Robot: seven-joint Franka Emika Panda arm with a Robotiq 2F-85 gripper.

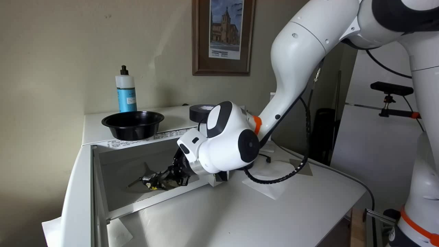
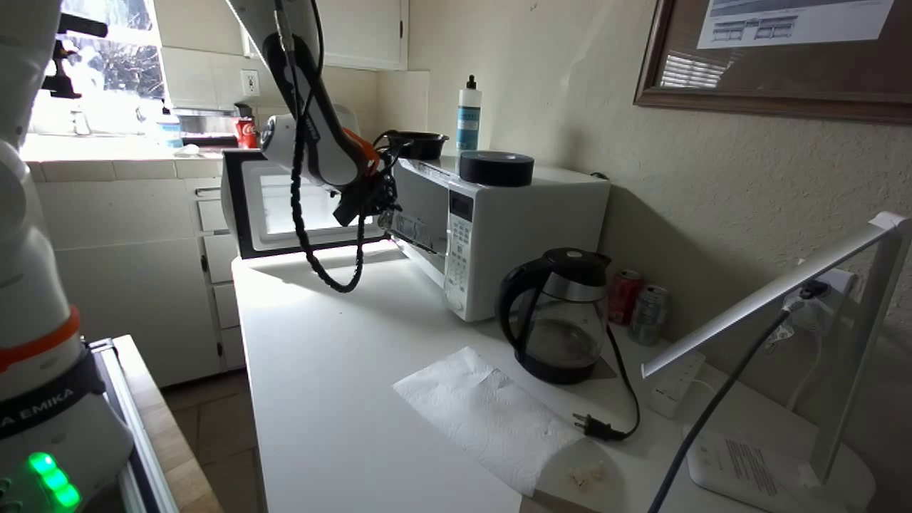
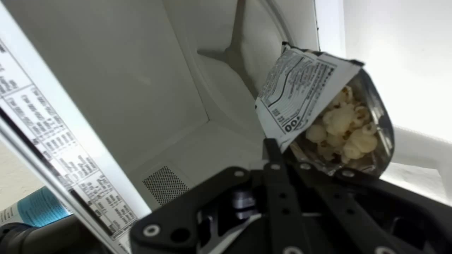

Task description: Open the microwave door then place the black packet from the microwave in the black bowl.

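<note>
The microwave (image 1: 130,202) stands with its door (image 1: 77,192) swung wide open; the open door also shows in an exterior view (image 2: 246,206). The black packet (image 1: 157,180) is at the microwave's opening. In the wrist view the packet (image 3: 303,88) shows its white printed side and its torn-open mouth with popcorn inside. My gripper (image 3: 280,155) is shut on the packet's edge, its fingers close together. In an exterior view the gripper (image 1: 173,173) reaches into the cavity. I cannot tell whether the packet touches the cavity floor. The black bowl (image 1: 133,127) sits on the microwave's top, near its front edge.
A blue-labelled bottle (image 1: 126,91) stands behind the bowl, and a roll of black tape (image 2: 496,168) lies on the microwave top. A glass kettle (image 2: 559,320), paper towel (image 2: 484,413), cans (image 2: 648,313) and a lamp (image 2: 776,292) are on the table.
</note>
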